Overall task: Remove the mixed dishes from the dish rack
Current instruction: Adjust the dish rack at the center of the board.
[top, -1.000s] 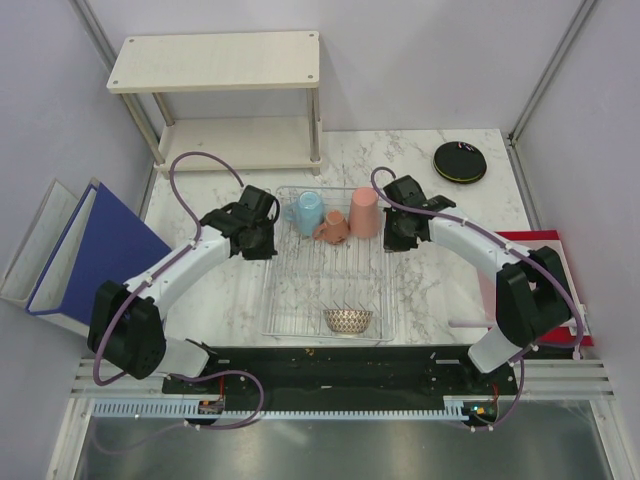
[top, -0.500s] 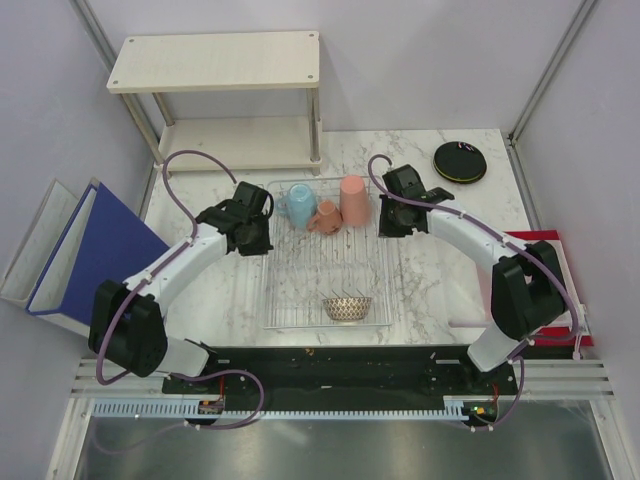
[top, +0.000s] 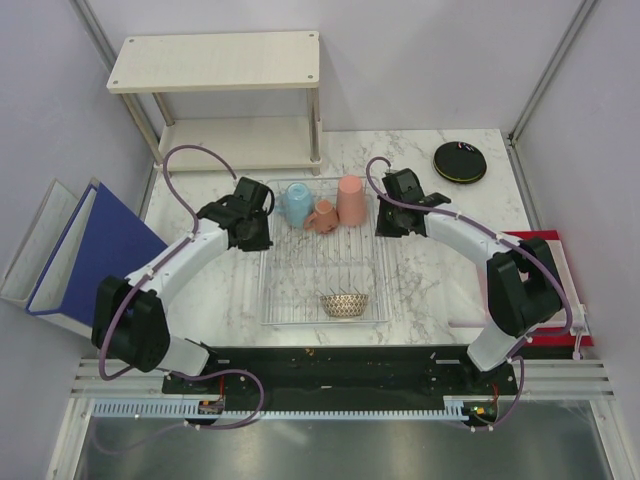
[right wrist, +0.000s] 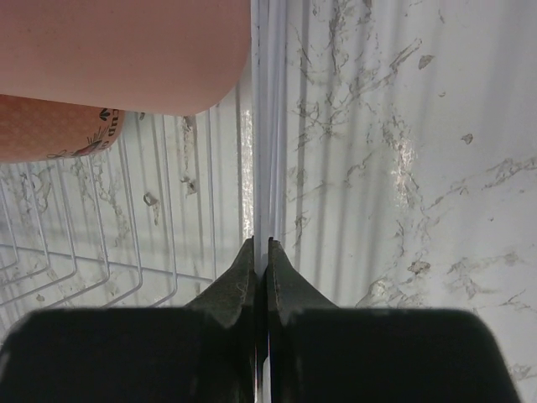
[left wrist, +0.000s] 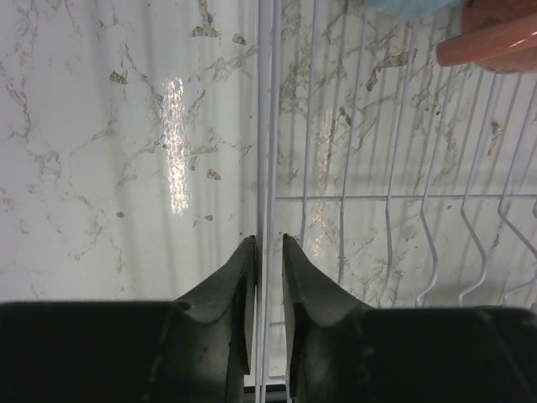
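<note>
My left gripper (left wrist: 268,245) is slightly open around the left rim wire of the dish rack (top: 320,262), my right gripper (right wrist: 261,245) clamped on its right rim. The rack lies on the marble table (top: 430,295) between the arms, with a light blue cup (top: 296,203) and salmon pink cups (top: 350,199) at its far end, a beige bowl (top: 344,304) near.

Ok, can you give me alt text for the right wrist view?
The right claw is shut on the side rim wire of the dish rack. A salmon pink cup fills the upper left inside the rack, with a patterned pink cup just below it. The marble table lies to the right.
</note>
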`<state>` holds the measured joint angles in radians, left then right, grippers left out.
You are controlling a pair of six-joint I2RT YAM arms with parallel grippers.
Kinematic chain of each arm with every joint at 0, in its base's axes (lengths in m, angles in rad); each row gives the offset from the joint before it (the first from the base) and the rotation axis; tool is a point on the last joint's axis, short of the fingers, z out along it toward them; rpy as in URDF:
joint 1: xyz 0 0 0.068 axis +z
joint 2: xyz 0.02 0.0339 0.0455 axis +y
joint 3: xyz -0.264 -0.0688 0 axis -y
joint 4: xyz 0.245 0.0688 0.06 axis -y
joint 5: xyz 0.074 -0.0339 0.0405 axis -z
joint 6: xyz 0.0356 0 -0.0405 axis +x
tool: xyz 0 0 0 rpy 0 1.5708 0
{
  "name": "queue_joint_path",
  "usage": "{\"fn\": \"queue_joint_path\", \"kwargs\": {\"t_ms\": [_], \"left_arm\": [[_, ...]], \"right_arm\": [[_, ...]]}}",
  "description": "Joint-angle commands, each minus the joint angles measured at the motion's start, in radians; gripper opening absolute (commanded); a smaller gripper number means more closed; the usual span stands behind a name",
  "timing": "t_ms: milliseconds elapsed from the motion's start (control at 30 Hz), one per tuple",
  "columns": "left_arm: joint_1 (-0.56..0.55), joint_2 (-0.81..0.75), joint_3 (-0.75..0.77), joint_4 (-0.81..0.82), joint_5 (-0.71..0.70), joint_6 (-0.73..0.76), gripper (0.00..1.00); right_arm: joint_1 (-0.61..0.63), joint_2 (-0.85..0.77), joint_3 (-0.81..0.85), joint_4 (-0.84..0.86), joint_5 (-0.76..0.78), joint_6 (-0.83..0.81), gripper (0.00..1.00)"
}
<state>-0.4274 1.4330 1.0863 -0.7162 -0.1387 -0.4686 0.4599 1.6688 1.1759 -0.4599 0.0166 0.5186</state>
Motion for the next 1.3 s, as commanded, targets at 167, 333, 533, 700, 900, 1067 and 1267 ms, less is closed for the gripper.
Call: {"fn": "queue_joint_path", "kwargs": {"t_ms": [167, 333, 533, 700, 900, 1067, 1267], "left_arm": [[-0.01, -0.051, 0.112, 0.061, -0.004, 0.018, 0.7], [-0.01, -0.083, 0.119, 0.043, -0.03, 0.016, 0.84], [-0.01, -0.118, 0.144, 0.024, -0.05, 0.024, 0.86], [-0.01, -0.147, 0.168, 0.023, -0.021, 0.038, 0.86], [-0.011, -0.19, 0.179, 0.037, 0.049, 0.035, 0.83], [-0.013, -0.226, 0.147, 0.09, 0.229, 0.048, 0.78], [-0.019, -0.25, 0.095, 0.129, 0.215, 0.047, 0.77]], "right_arm": [[0.016, -0.067, -0.024, 0.178, -0.07, 0.031, 0.41], [0.014, -0.11, -0.042, 0.132, -0.023, 0.003, 0.5], [0.014, -0.17, -0.068, 0.041, 0.114, -0.06, 0.56], [0.003, -0.242, -0.139, 0.001, 0.282, -0.098, 0.64], [-0.043, -0.398, -0.235, 0.018, 0.331, -0.062, 0.65], [-0.044, -0.566, -0.312, 0.096, 0.312, -0.01, 0.97], [-0.046, -0.56, -0.325, 0.081, 0.244, -0.025, 0.98]]}}
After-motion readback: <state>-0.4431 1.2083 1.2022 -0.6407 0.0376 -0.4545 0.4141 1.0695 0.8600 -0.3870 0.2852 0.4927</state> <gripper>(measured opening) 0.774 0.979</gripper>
